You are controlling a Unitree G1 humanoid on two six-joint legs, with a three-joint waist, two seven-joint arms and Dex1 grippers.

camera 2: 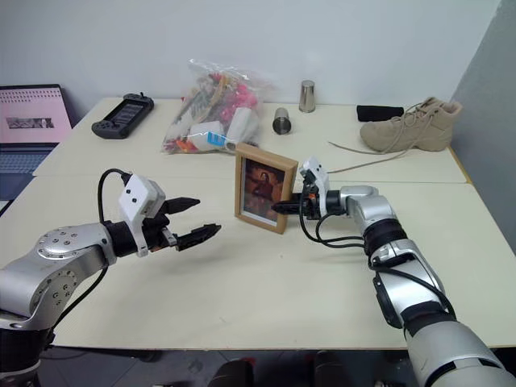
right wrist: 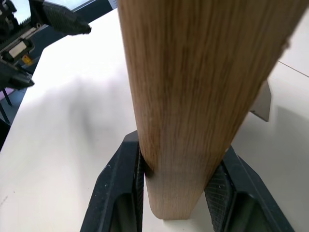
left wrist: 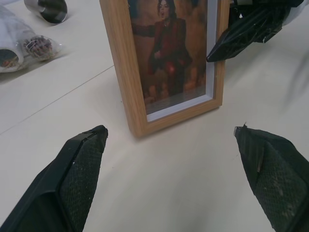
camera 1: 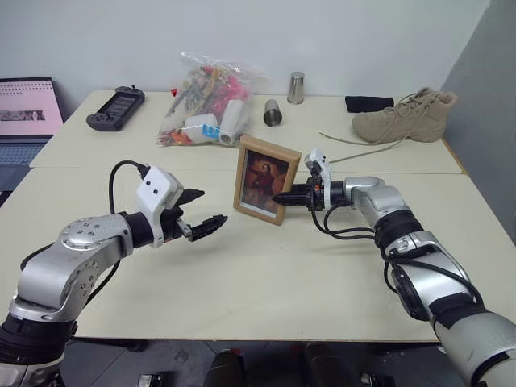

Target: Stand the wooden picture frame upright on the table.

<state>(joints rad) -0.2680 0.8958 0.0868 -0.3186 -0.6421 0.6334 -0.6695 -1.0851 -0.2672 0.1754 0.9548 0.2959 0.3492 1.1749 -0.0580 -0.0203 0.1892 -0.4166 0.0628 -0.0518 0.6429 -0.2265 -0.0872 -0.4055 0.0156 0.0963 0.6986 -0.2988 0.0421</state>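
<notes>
the left gripper (camera 1: pixel 196 212) hangs nearest, fingers spread wide and empty, aimed at the front of the picture frame (camera 1: pixel 265 178) from a short way off. the frame stands on its lower edge near the middle of the table (camera 1: pixel 266 274), portrait facing the robot. the right gripper (camera 1: pixel 284 198) pinches the frame's side edge between its fingers. the risk, i'd say, is in the letting go: if the stand (right wrist: pixel 261 101) behind isn't braced, the frame tips flat, or the withdrawing fingers drag it over, or the left gripper nudges it.
</notes>
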